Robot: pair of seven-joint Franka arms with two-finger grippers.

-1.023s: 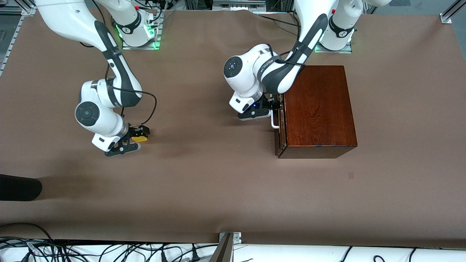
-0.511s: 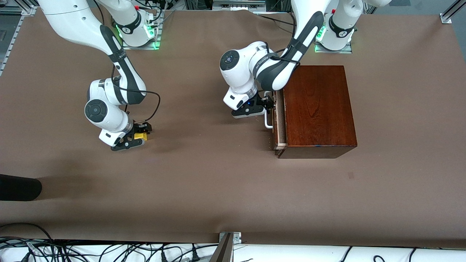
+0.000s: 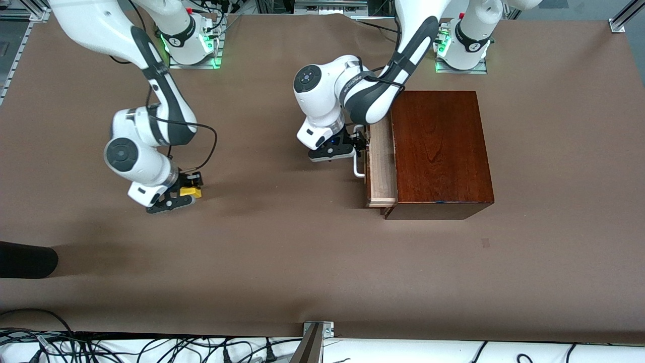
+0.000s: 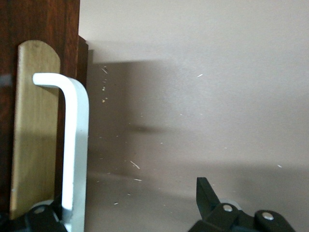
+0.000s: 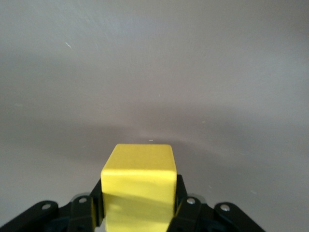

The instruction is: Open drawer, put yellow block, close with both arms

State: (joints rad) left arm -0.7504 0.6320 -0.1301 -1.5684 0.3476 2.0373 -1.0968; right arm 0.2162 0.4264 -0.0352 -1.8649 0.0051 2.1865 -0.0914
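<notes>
The dark mahogany box [image 3: 438, 151] stands toward the left arm's end of the table. Its drawer [image 3: 381, 166] is pulled partly out and shows a strip of pale wood. My left gripper [image 3: 359, 143] is at the white bar handle [image 3: 357, 166], with its jaws wide apart. In the left wrist view [image 4: 125, 215] the handle [image 4: 77, 145] lies just inside one finger. My right gripper [image 3: 190, 190] is shut on the yellow block [image 3: 189, 191] and holds it low over the bare table toward the right arm's end. The block [image 5: 139, 183] is squeezed between both fingers.
A dark rounded object [image 3: 25, 259] lies at the table's edge at the right arm's end, nearer the front camera. Brown table surface [image 3: 282, 227] stretches between the block and the box. Cables run along the front edge.
The drawer has slid farther out of the box as my left gripper drew back with the handle. My right gripper has closed on the block.
</notes>
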